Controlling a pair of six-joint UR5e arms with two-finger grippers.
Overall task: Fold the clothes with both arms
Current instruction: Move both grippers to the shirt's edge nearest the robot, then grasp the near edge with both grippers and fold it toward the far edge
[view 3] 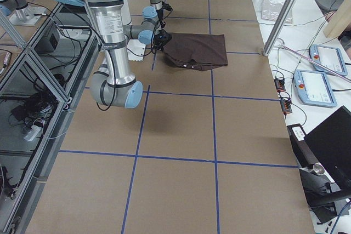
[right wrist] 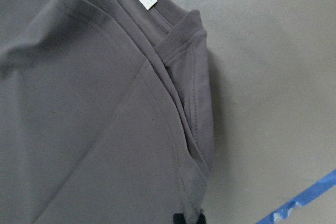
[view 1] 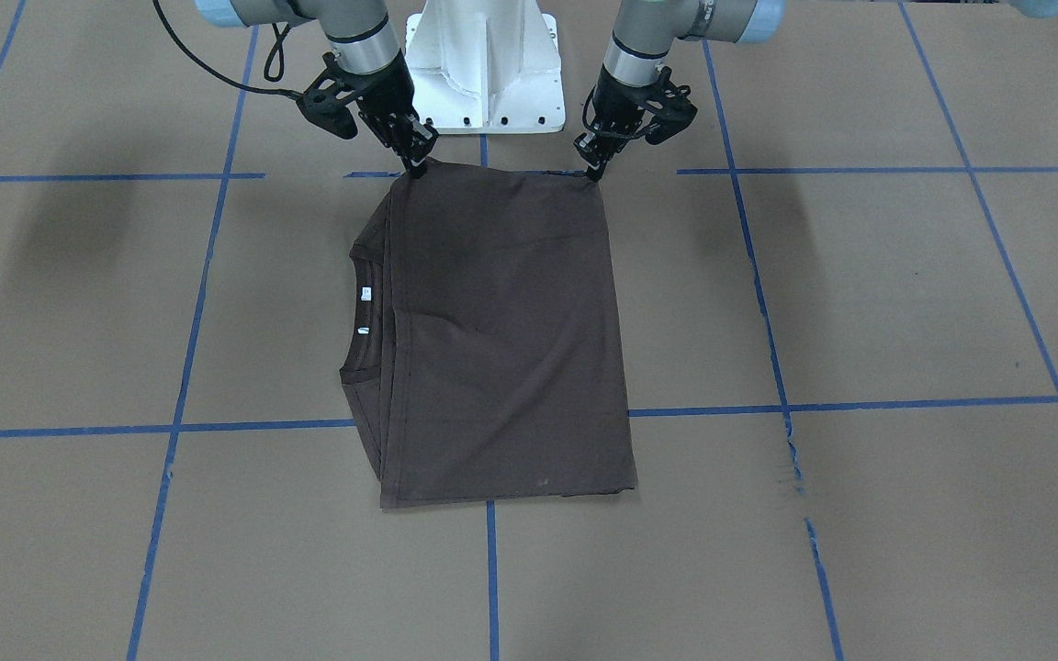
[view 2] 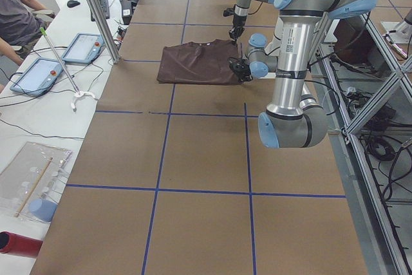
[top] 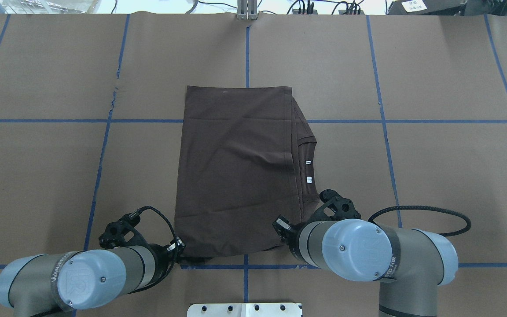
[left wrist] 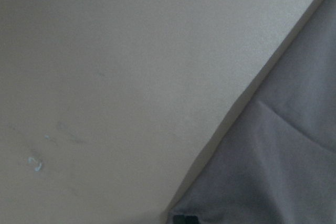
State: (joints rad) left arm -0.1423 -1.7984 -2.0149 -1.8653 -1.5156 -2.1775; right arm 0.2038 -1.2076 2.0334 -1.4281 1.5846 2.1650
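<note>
Overhead exterior: T-shirt point(top: 236, 176) collar point(top: 310, 145) rightward (long axis fore-aft) — left hand point(view 1: 595, 170), right hand point(view 1: 419, 165) pinch corners.

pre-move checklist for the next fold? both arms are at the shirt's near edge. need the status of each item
1. Left end effector on a near corner of the T-shirt: ok, tips look pinched on the cloth.
2. Right end effector on the other near corner: ok, looks the same.
3. Near edge straight between the two grips: ok.
4. Top panel flat: ok, only a faint crease mid-panel.
5. Layers aligned on the collar side: not ok, the collar and lower layers stick out past the top panel.
6. Number of layers each grip holds: cannot tell.
</note>
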